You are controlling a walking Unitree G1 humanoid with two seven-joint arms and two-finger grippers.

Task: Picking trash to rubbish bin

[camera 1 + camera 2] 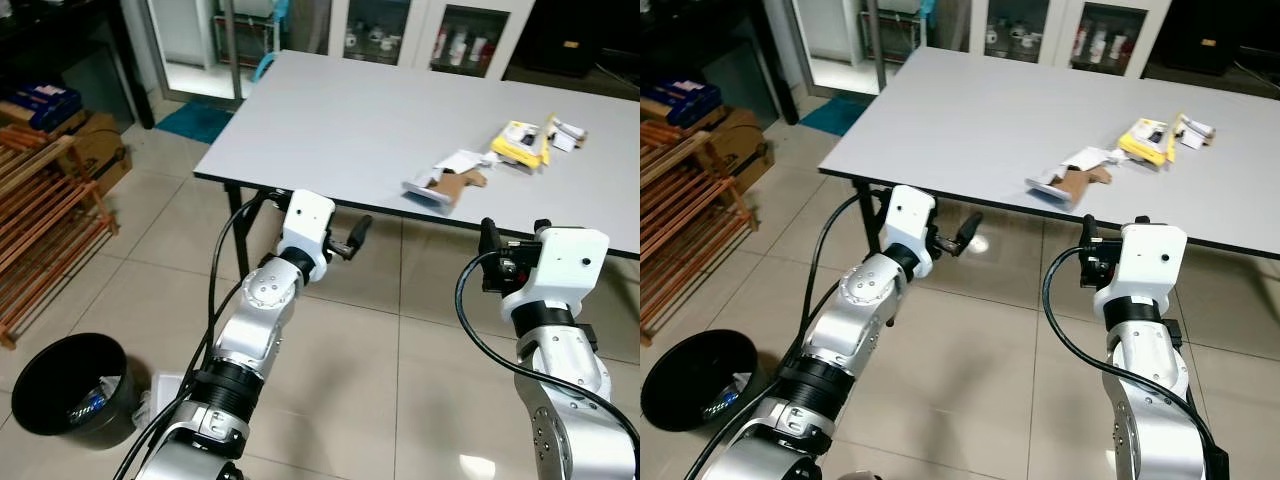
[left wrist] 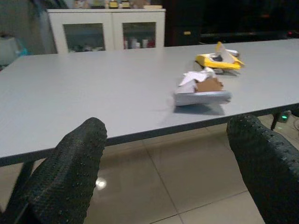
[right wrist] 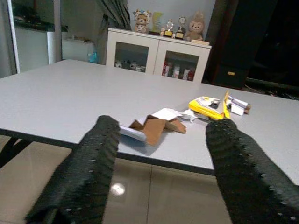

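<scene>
- Torn brown-and-white carton (image 1: 445, 182) lies flat near surface (image 1: 330, 120) front edge, long axis along that edge
- Left end effector (image 2: 168, 172) and right end effector (image 3: 161, 168): fingers apart, empty
- Bin (image 1: 70, 390) contents unclear

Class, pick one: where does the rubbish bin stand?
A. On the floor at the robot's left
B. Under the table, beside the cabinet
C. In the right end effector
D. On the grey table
A: the black rubbish bin stands on the tiled floor at the robot's left.
</scene>
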